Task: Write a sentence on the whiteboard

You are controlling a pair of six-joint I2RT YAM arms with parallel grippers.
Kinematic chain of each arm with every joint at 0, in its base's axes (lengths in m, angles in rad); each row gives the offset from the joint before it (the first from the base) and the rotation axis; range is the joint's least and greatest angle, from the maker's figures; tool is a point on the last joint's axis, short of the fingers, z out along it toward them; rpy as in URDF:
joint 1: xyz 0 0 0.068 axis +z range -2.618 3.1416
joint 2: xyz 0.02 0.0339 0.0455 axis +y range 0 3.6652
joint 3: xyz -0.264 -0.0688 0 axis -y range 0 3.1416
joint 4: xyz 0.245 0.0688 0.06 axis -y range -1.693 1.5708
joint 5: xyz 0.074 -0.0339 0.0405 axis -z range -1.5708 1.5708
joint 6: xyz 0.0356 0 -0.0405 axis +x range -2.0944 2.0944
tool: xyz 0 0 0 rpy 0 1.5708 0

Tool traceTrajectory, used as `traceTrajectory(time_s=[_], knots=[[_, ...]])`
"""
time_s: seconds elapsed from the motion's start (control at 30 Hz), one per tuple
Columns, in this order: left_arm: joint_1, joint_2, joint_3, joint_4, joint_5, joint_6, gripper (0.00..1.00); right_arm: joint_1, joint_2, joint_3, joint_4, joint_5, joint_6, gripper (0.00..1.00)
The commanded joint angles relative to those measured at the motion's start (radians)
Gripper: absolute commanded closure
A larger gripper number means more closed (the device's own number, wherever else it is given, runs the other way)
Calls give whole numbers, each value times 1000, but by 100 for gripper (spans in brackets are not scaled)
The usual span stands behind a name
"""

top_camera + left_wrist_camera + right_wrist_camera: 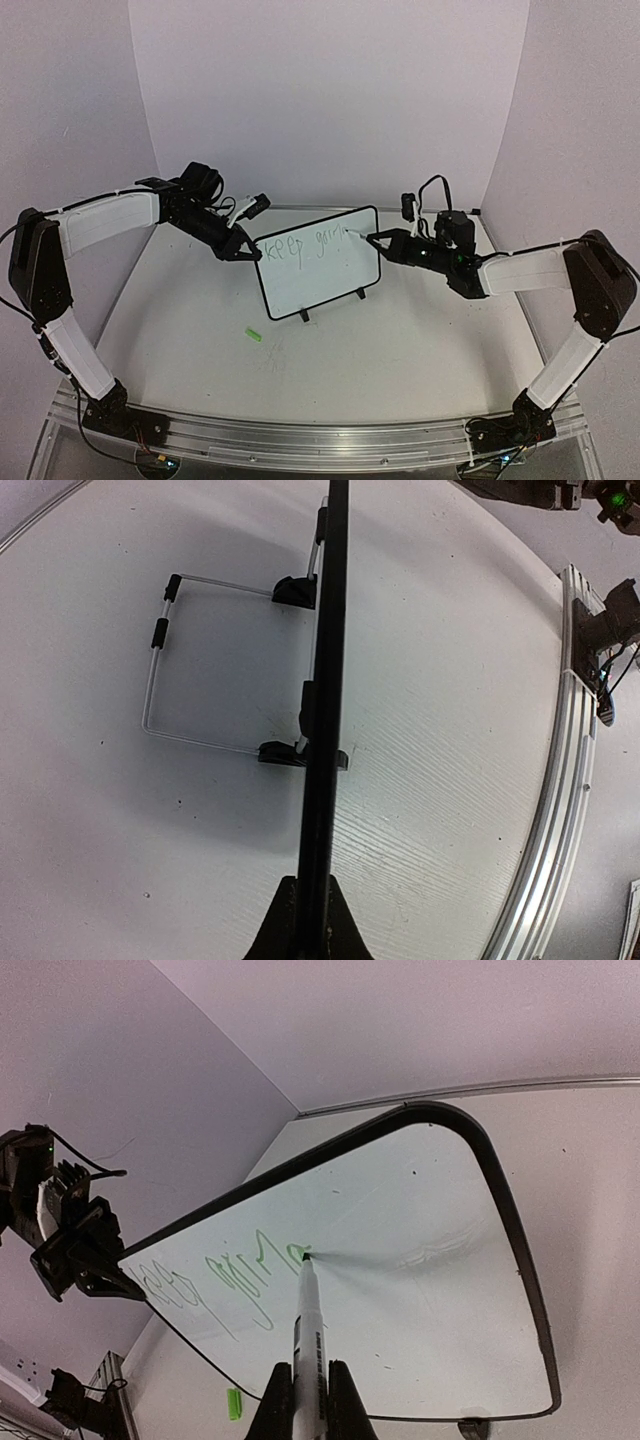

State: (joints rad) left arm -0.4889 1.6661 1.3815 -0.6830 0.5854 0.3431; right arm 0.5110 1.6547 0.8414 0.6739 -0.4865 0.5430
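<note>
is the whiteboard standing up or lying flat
Standing up: the whiteboard rests on edge on its wire stand, with the left gripper shut on its side edge.

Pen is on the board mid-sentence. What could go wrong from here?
The marker presses far from the left gripper, which pinches only the left edge of the whiteboard; the board could swing or tip on its wire stand. The right gripper holds the marker near its rear, so the tip may tilt and smear the sentence.
</note>
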Motion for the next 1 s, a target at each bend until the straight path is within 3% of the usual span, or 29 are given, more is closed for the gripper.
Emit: traceTrajectory(time_s=[0.0,0.97], knots=[[0,31,13,-32,-72,43,100,-6,17,-23,15,38,1,100],[0,34,12,-31,-77,41,100,-5,66,-11,151,-93,80,100]])
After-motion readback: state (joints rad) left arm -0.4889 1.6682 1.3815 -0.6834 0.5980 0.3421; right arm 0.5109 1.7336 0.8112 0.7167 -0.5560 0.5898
